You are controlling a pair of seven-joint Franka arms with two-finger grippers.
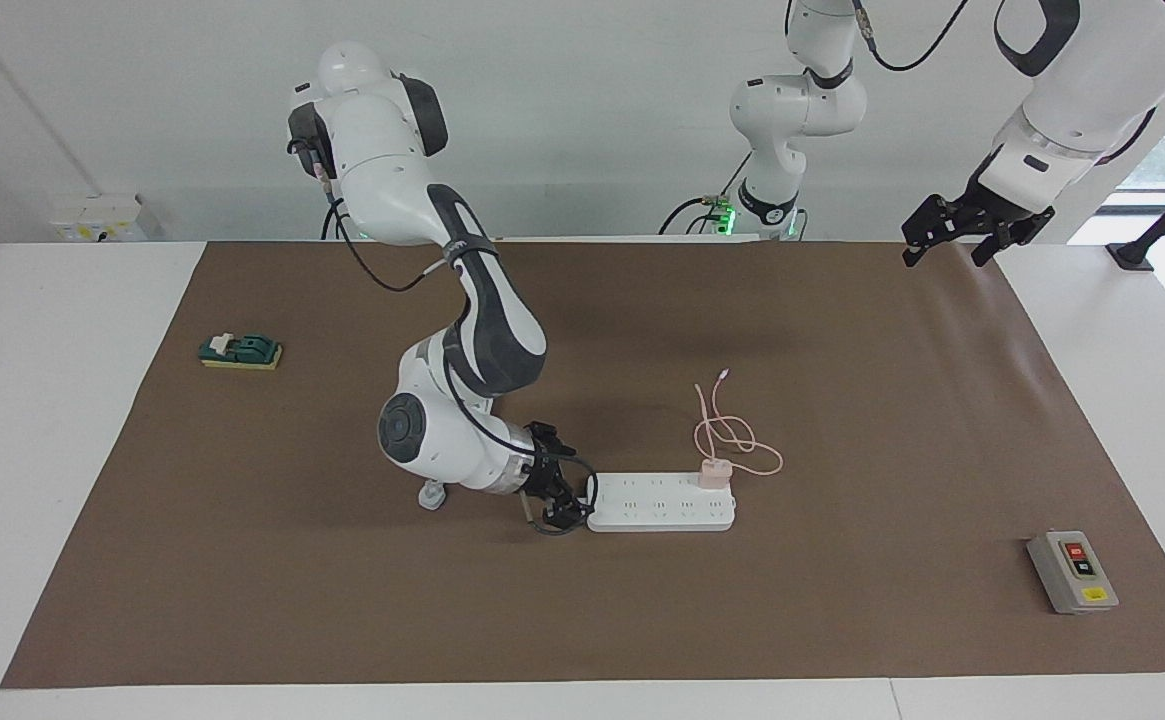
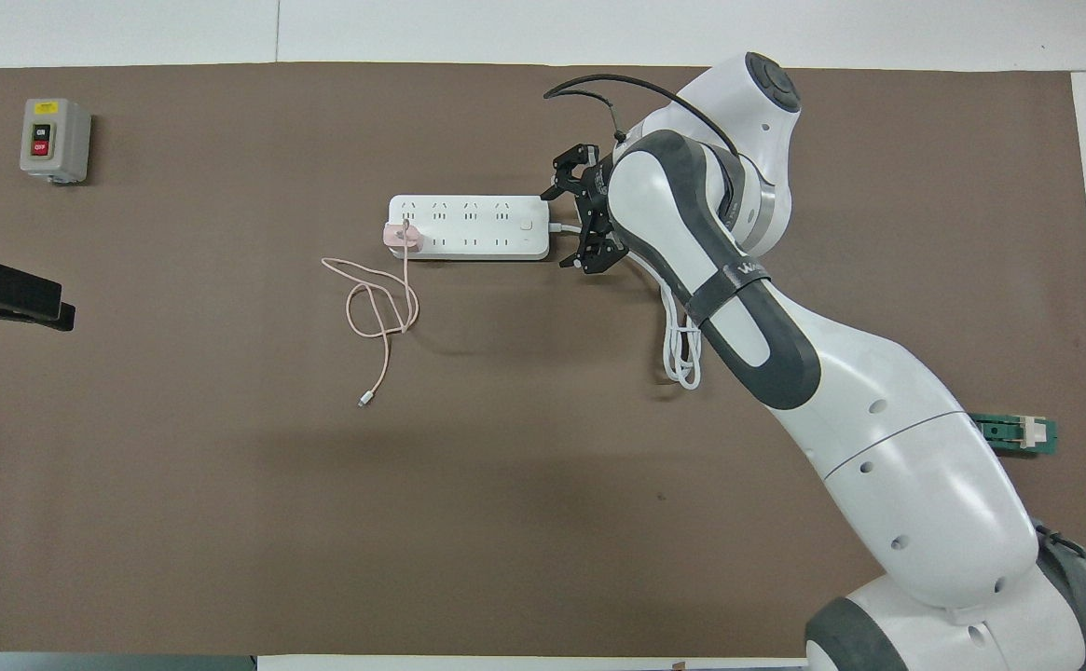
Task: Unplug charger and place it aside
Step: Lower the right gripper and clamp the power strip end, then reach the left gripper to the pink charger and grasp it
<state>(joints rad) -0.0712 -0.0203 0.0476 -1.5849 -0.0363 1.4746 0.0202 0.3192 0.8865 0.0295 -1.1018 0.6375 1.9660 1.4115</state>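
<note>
**Right tool open at the power strip's cord end, charger plugged in**

You have the right tool (image 1: pixel 560 500) low over the desk (image 1: pixel 842 620), side-on, at the cord end of the white power strip (image 1: pixel 660 512). Its fingers stand spread apart, one on each side of the white cord (image 2: pixel 682 345) where it leaves the strip. They grip nothing that you can see. From the facing view you cannot be sure whether the fingertips touch the strip's end or stop just short of it.

The charger (image 1: pixel 714 473) sits plugged into the strip at the end toward the left arm, in the socket row nearer the robots. In the overhead view that puts it at about 9 o'clock from the right tool, with the strip's length between them. Its thin pink cable (image 2: pixel 377 312) runs off the strip toward the robots, lies in a loose loop on the brown mat (image 2: pixel 226 513), and ends in a small connector nearer the robots than the loop.

The left tool (image 1: pixel 952 240) waits in the air over the mat's edge at the left arm's end of the desk, well apart from the strip, fingers wide and empty.

Elsewhere you can see a grey switch box (image 2: pixel 55 140) at about 10 o'clock from the strip in the overhead view, and a small green block (image 1: pixel 240 351) toward the right arm's end. The cord's white plug (image 1: pixel 431 494) lies on the mat just beside the right arm's wrist.
</note>
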